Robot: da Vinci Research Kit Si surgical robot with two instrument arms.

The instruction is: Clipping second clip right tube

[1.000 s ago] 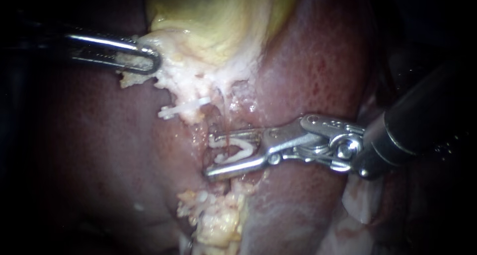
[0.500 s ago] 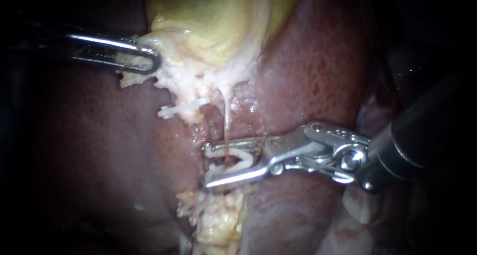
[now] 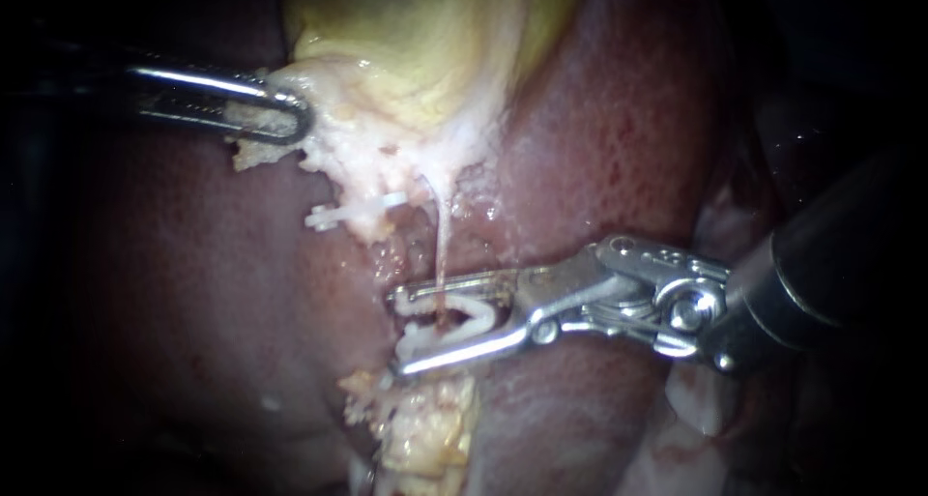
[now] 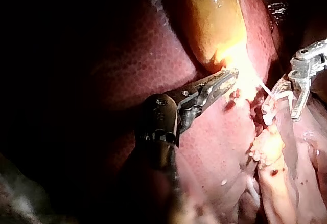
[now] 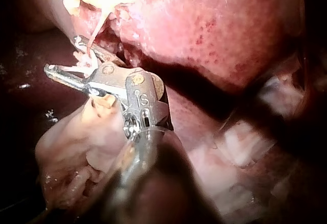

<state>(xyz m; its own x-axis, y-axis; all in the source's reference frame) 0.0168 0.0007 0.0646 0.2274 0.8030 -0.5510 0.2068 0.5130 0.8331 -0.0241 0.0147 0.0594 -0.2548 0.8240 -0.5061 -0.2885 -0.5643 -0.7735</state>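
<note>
White polymer marks the two clips in this field. The loaded clip (image 3: 464, 312), still spread in a V, sits between the jaws of the right instrument (image 3: 401, 328), which enters from the right and grips it from both sides without having pressed it closed. The right tube (image 3: 443, 245), a thin pale strand, runs down from the neck of the yellow gallbladder (image 3: 416, 51) and passes into the mouth of that clip, so the jaws straddle it above and below. The right wrist view confirms the strand lying between the two jaws. A set clip (image 3: 353, 211), closed and lying crosswise, is seated on the pale strand just beside the right tube, on its left. Whether another clip already sits on the right tube cannot be told, since the jaws cover that stretch. The left instrument (image 3: 290, 117) has its jaws closed on the whitish tissue at the gallbladder's neck and holds it toward the left, over the dark red liver (image 3: 599, 119). Lumpy yellow fat (image 3: 425, 428) lies below the jaws. By this evidence placement looks complete and firing is pending: the jaws have yet to squeeze the clip shut across the tube, then release it and withdraw.
</note>
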